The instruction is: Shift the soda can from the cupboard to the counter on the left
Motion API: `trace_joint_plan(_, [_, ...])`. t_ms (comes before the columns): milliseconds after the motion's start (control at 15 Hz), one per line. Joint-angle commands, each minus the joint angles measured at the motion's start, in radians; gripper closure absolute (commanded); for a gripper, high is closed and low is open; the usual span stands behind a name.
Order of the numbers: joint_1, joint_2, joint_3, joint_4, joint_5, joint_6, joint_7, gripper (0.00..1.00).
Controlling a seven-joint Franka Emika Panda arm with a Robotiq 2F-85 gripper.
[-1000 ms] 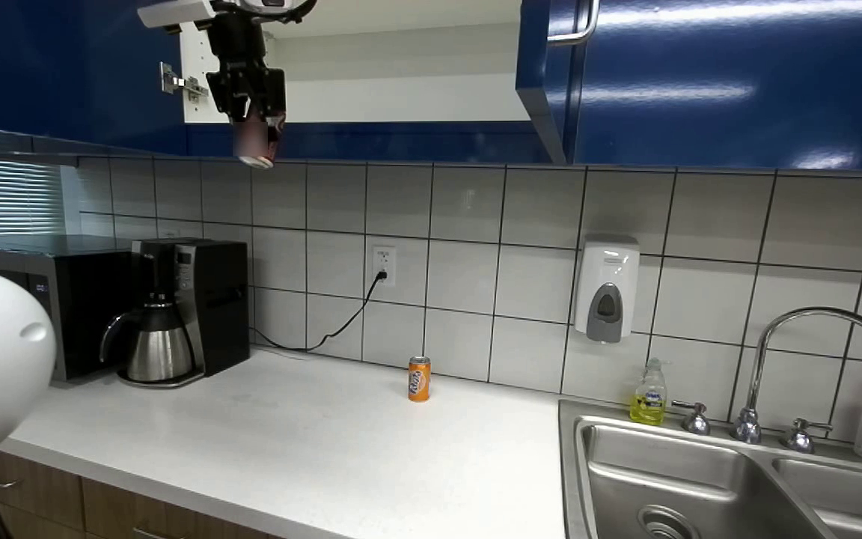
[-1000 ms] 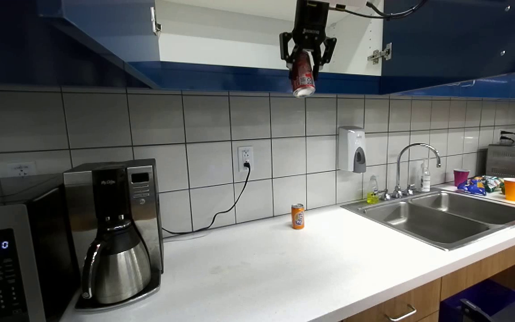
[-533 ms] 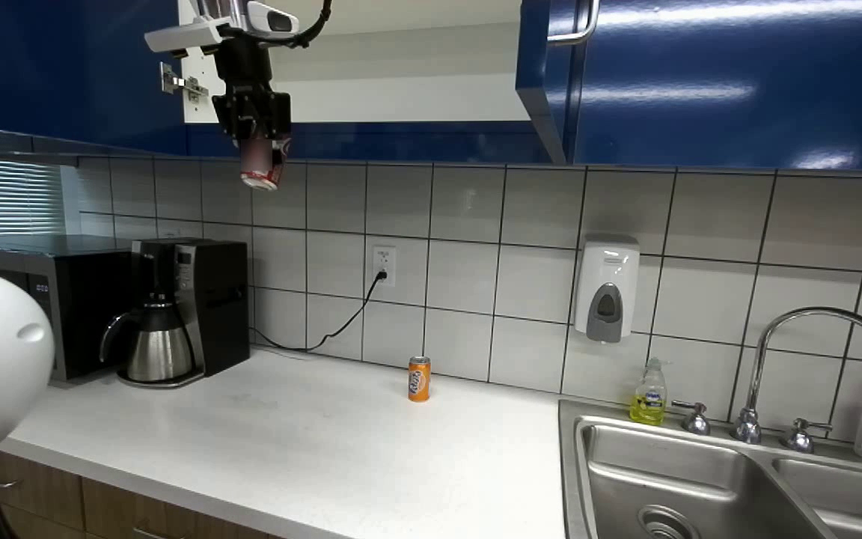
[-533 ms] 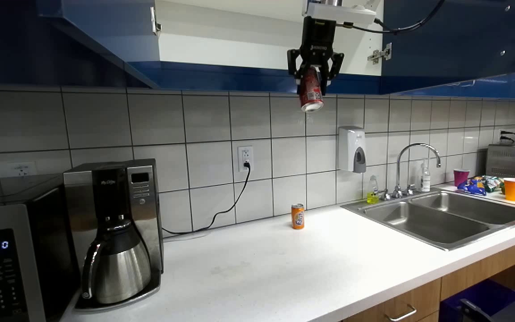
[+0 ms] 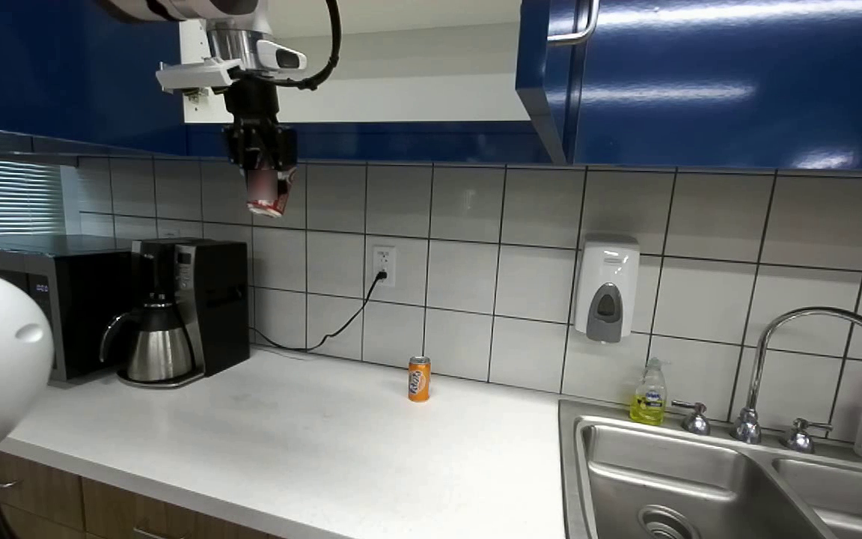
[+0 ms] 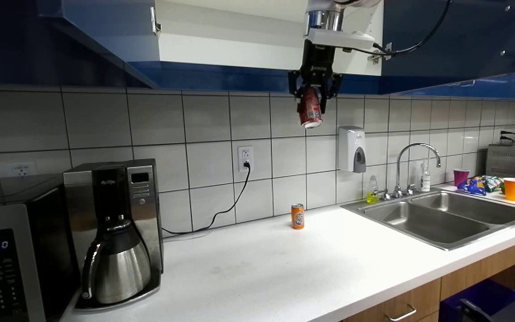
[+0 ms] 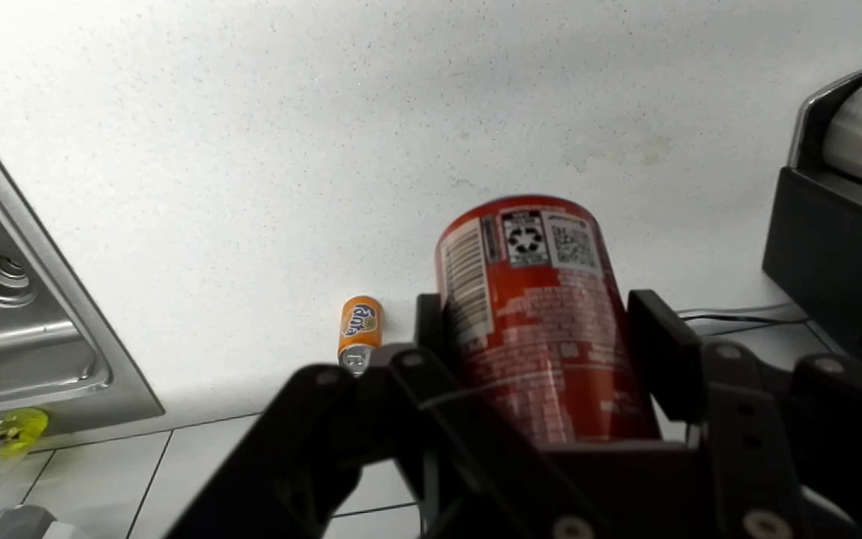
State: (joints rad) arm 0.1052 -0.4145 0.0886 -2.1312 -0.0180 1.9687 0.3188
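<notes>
My gripper is shut on the red soda can, a pad on either side of it. In the wrist view the can sits slightly askew between the dark fingers, its barcode facing the camera. Both exterior views show it hanging in the air, one end downward, against the tiled wall and just under the level of the cupboard. The cupboard's blue doors stand open around a pale interior. Well below the can lies the white counter.
An orange can stands on the counter near the wall. A coffee maker with a steel carafe and a microwave occupy one end. Toward the opposite end are the sink, a soap dispenser and a yellow soap bottle.
The gripper has come down with the red can in it, from in front of the cupboard opening to lower against the tiles. More of the arm shows above. The orange can has stayed put.
</notes>
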Motion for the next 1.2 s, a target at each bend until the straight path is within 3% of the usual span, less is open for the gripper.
trace_joint_plan(0, [-0.018, -0.003, 0.001, -0.032, 0.034, 0.059, -0.043, 0.62])
trace_joint_plan(1133, [-0.015, 0.087, 0.0, -0.177, 0.054, 0.281, -0.059, 0.62])
